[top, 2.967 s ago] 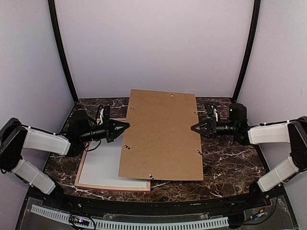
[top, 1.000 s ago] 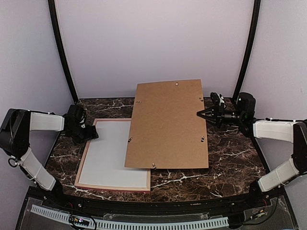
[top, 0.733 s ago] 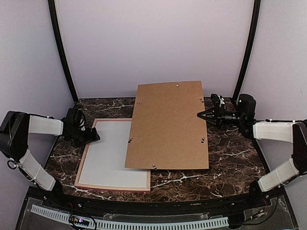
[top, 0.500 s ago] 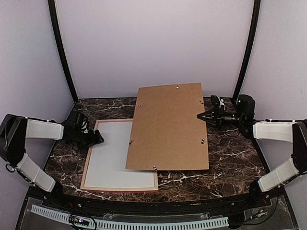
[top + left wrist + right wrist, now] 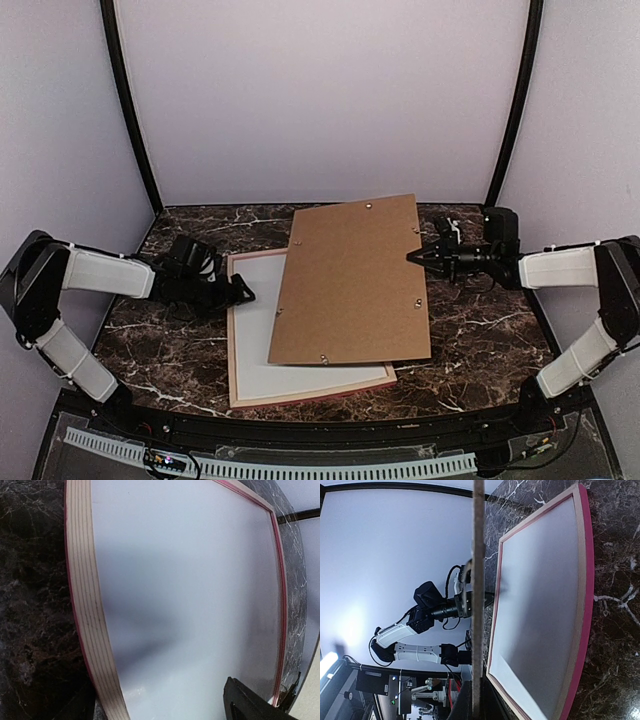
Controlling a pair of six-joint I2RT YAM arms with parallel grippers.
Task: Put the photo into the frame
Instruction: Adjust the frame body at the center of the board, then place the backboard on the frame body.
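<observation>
Pushed rightward, the frame (image 5: 230, 340) now lies partly under the backing board (image 5: 350, 280) (pinched by the right gripper (image 5: 411, 256)); the wide-open left gripper (image 5: 243, 292) is at its left edge.

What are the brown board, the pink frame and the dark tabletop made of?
Brown board: probably matte hardboard or cardboard, uniform tan. Frame: likely wood, pale grained back, pink painted edge. Tabletop: dark marble look, white veins, possibly laminate.

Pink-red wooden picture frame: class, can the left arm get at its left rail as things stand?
Probably yes: the left gripper is at that rail of the pink-red wooden picture frame, and the brown cardboard backing board, pinched by the right gripper, overhangs only the frame's right side.
</observation>
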